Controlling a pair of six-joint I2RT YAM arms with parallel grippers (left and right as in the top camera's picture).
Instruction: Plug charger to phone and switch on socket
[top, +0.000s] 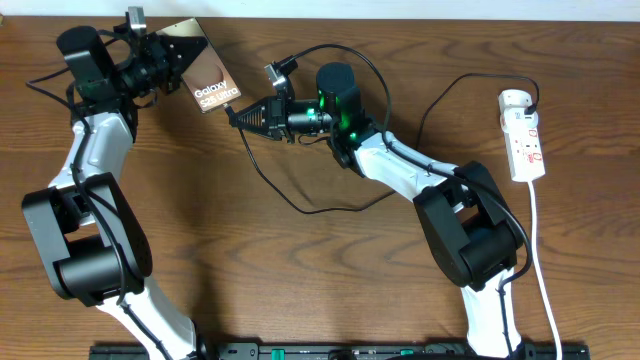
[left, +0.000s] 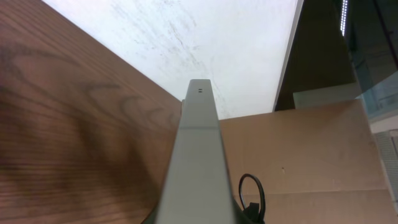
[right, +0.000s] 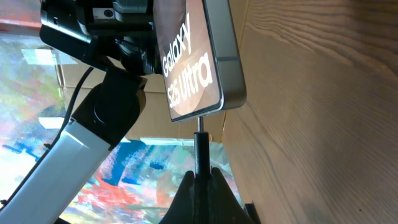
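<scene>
The bronze-brown phone (top: 205, 78) with white "Galaxy S25 Ultra" lettering hangs tilted above the table, and my left gripper (top: 165, 60) is shut on its far end. In the left wrist view the phone's grey edge (left: 198, 155) runs straight out from the jaws. My right gripper (top: 236, 115) is shut on the charger's black plug (right: 201, 149). In the right wrist view the plug's tip meets the phone's (right: 193, 56) lower edge, just ahead of the gripper (right: 201, 177). The charger's thin black cable (top: 300, 208) loops across the table. The white socket (top: 523, 135) lies at the far right.
A white cord (top: 540, 260) runs from the socket toward the front edge. The black cable arcs behind the right arm and reaches the socket's top end (top: 470, 80). A white wall and brown cardboard (left: 311, 149) stand beyond the table.
</scene>
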